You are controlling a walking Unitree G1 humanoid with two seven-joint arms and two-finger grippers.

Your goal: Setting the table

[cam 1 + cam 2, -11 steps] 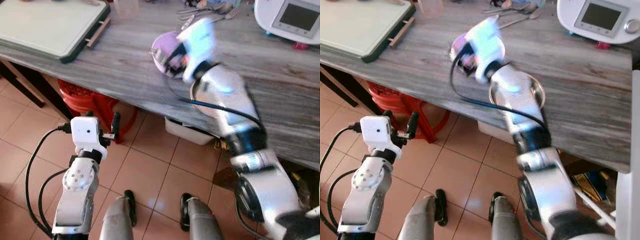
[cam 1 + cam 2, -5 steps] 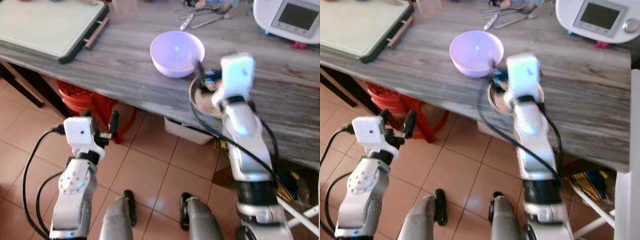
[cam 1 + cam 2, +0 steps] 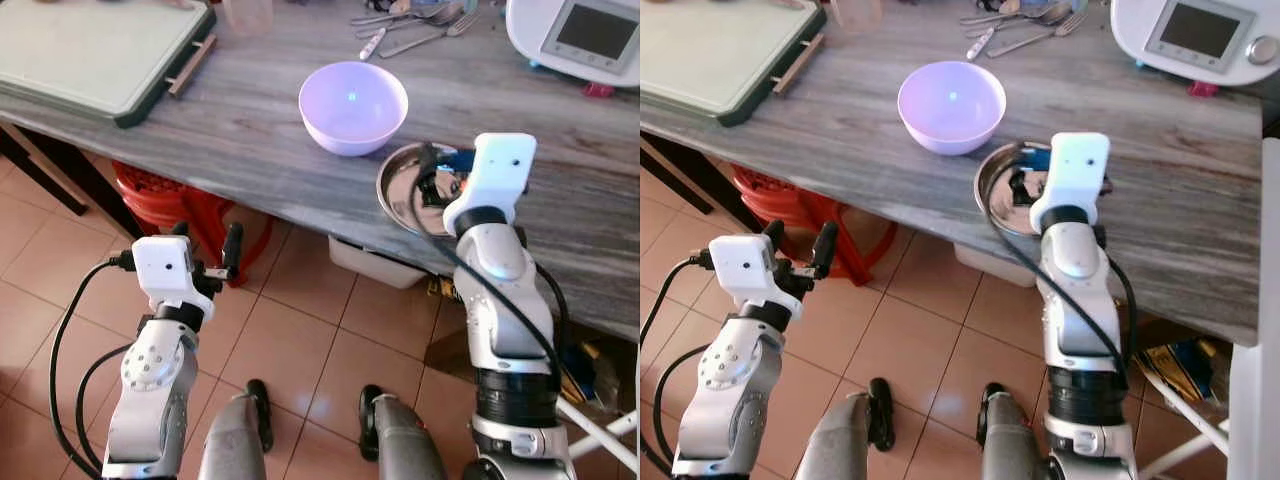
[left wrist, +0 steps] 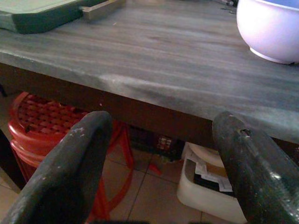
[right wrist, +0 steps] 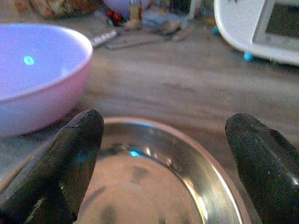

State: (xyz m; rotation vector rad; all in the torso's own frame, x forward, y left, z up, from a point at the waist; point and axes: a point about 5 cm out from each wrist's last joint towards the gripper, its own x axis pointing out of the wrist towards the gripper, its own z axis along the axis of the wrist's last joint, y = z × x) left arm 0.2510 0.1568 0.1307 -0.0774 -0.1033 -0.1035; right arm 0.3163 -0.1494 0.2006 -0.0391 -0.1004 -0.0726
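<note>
A pale purple bowl (image 3: 352, 105) stands upright on the grey wooden table (image 3: 250, 140). Just beside it, near the table's front edge, lies a shallow steel dish (image 3: 400, 190). My right gripper (image 5: 163, 154) hangs open over the steel dish, and its fingers (image 5: 70, 154) are empty; the bowl (image 5: 32, 88) sits just past one finger. My left gripper (image 4: 159, 163) is open and empty, held low in front of the table edge, above the floor. Several pieces of cutlery (image 3: 410, 25) lie at the back of the table.
A green cutting board (image 3: 95, 50) lies at the table's far left. A white appliance with a screen (image 3: 580, 40) stands at the back right. Under the table are a red plastic stool (image 3: 170, 205) and a white tub (image 3: 375, 265). The floor is tiled.
My right arm has pulled back from the purple bowl, which now stands alone, and moved over the steel dish. The left arm has hardly moved.
</note>
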